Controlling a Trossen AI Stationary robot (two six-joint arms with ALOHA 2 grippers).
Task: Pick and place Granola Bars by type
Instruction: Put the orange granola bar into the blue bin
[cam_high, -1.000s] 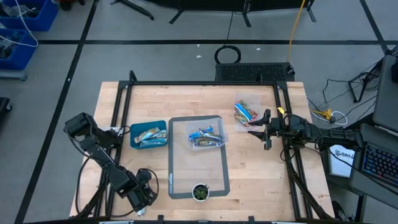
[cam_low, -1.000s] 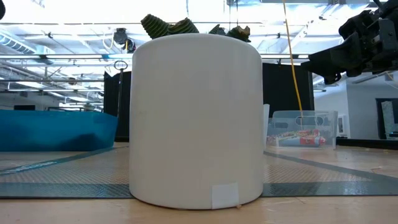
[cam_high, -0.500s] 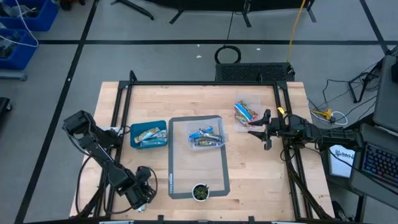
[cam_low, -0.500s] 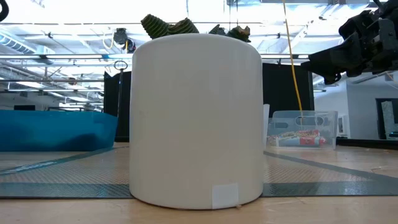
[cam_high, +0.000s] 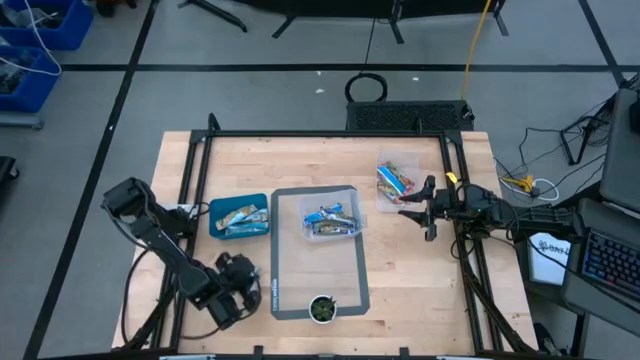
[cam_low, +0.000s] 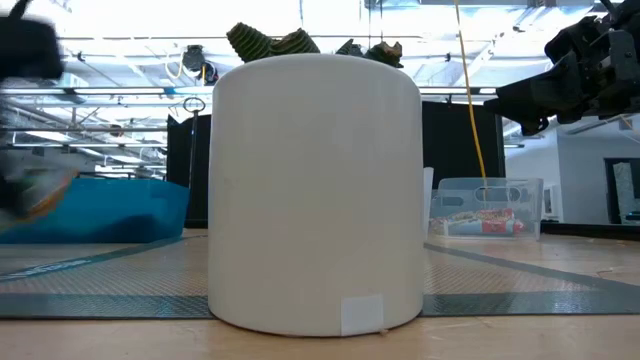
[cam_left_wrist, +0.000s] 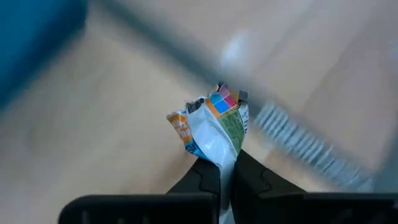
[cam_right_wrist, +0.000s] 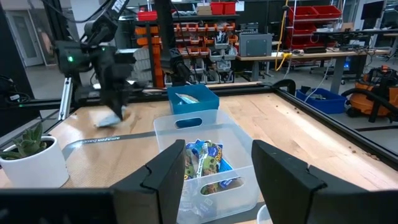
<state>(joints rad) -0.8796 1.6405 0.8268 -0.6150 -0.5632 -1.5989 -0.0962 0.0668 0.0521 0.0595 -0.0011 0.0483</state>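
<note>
My left gripper (cam_high: 240, 280) is at the table's near left, beside the grey mat (cam_high: 355, 270), shut on a granola bar (cam_left_wrist: 214, 127) in a silvery wrapper printed blue, orange and green. More granola bars lie in the blue bin (cam_high: 240, 216), in the clear bin (cam_high: 332, 218) on the mat, and in the clear bin (cam_high: 397, 180) at the far right. My right gripper (cam_high: 425, 207) waits level at the table's right side, part open, its fingers (cam_right_wrist: 163, 174) facing the middle bin (cam_right_wrist: 205, 165). My left gripper pinches one end of the bar's wrapper (cam_left_wrist: 225, 155) between its two fingers (cam_left_wrist: 205, 177). The fingers slant down from above. The rest of the crumpled bar sticks out past the fingertips over the wood; I cannot tell whether its free end touches the table.
A white pot (cam_high: 321, 308) with a small green plant stands on the mat's near end and fills the low view (cam_low: 315, 190). A black frame rail (cam_high: 190, 200) borders the table's left and far sides. Bare wood lies between the left gripper and the blue bin.
My left gripper has moved a little from the near-left corner toward the mat and the far edge, and has turned about its own line. It now shows as a blur at the left of the low view, where it did not show before.
</note>
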